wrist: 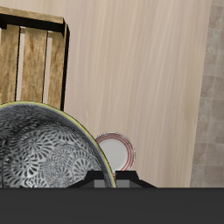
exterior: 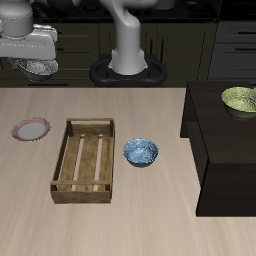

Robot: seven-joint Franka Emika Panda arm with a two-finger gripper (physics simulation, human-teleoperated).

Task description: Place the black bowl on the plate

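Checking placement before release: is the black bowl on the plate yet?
Not on it. The black bowl hangs in the gripper above the table, farther back than the plate, which is bare in both views.

You have a pale wood-grain table before dark cabinets, with a black stand on it and grey floor.

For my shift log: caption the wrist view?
Gripper carrying the black bowl, plate and wooden crate beyond.

Table bears plate, wooden crate, blue bowl
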